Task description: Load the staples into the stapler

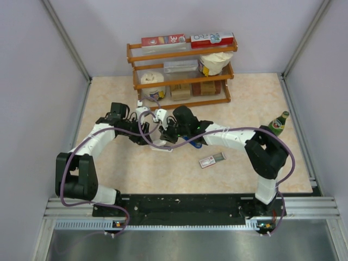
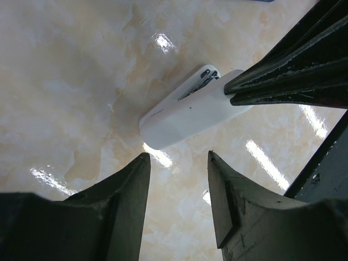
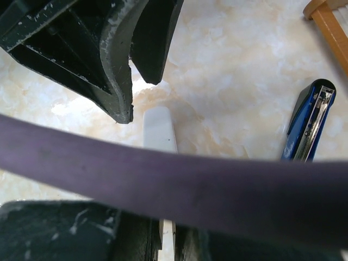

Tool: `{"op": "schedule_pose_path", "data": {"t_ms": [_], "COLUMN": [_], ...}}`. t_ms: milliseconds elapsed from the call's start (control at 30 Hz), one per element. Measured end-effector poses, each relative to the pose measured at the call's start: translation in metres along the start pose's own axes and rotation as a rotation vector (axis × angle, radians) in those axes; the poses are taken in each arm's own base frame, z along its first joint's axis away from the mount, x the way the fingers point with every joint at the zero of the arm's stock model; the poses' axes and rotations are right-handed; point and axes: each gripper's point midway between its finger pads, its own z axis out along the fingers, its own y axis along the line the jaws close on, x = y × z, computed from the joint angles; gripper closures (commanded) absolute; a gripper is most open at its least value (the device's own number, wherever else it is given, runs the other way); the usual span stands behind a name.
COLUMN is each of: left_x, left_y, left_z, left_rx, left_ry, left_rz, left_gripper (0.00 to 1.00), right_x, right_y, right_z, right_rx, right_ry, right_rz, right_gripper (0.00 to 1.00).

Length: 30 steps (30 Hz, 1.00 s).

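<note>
A white stapler lies on the marble tabletop between my two grippers. My right gripper is shut on one end of it; in the right wrist view the white stapler runs down between the fingers, partly behind a purple cable. In the left wrist view the white stapler shows with the right fingers pinching its far end. My left gripper hangs open just short of its near end, holding nothing. The staples box lies to the right, apart from both grippers.
A blue stapler lies just right of the white one. A wooden shelf with boxes and jars stands at the back. A green bottle stands near the right edge.
</note>
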Motion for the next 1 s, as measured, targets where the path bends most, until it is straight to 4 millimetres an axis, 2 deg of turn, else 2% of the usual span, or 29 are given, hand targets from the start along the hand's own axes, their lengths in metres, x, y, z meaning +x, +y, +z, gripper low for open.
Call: {"op": "schedule_pose_path", "data": {"t_ms": [267, 533, 733, 1000], "left_x": [0.001, 0.001, 0.002, 0.002], "left_y": [0.001, 0.000, 0.000, 0.000], "left_z": [0.001, 0.002, 0.002, 0.002], "left_rx": [-0.005, 0.000, 0.000, 0.000], "left_ry": [0.004, 0.009, 0.011, 0.012], "left_rz": [0.006, 0.009, 0.014, 0.024], "left_gripper": [0.49, 0.48, 0.46, 0.43], "right_x": [-0.004, -0.008, -0.010, -0.006], "right_y": [0.003, 0.011, 0.014, 0.012], "right_z": [-0.002, -0.019, -0.033, -0.035], "right_rx": [-0.016, -0.039, -0.054, -0.053], "right_ry": [0.002, 0.043, 0.055, 0.067], "right_rz": [0.000, 0.024, 0.038, 0.045], "right_gripper": [0.89, 0.78, 0.77, 0.77]}}
